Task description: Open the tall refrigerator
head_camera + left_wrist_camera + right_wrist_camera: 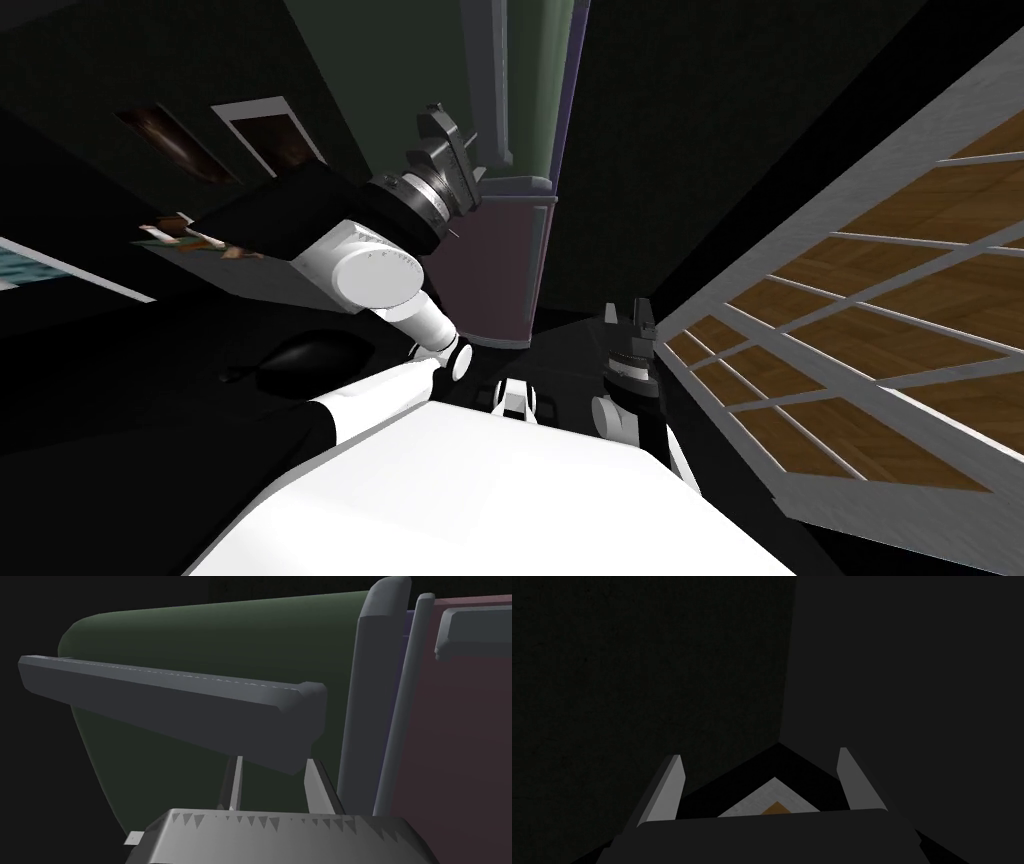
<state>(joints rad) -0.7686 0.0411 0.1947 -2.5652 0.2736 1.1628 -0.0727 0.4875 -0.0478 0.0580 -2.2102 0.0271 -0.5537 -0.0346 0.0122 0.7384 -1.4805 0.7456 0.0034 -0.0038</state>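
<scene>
Head view: left gripper [440, 125] is up at the refrigerator [530, 120] (green above, maroon below), right against its grey upright handle [497, 90]. Room is dim w/ dark walls. A grey lattice frame [800, 330] stands to the right, wood floor [900, 240] showing through it. Left arm is bent up, elbow high. Right gripper [628, 318] hangs low near the frame. Left wrist view: fingers [317, 786] drawn close, pinching the handle's near end from both sides, tips in view at its lower edge. Right wrist view: fingers [667, 791] spread wide.
</scene>
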